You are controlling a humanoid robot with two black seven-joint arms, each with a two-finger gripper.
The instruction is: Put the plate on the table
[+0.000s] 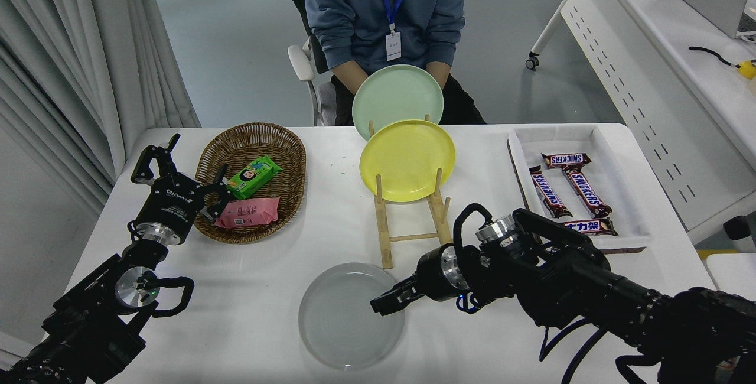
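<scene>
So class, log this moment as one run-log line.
plate: flat on table | right end effector: over plate's right rim, grip unclear | left end effector: parked by basket

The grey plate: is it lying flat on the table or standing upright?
Flat. The grey plate lies face up on the table, showing its full round outline.
</scene>
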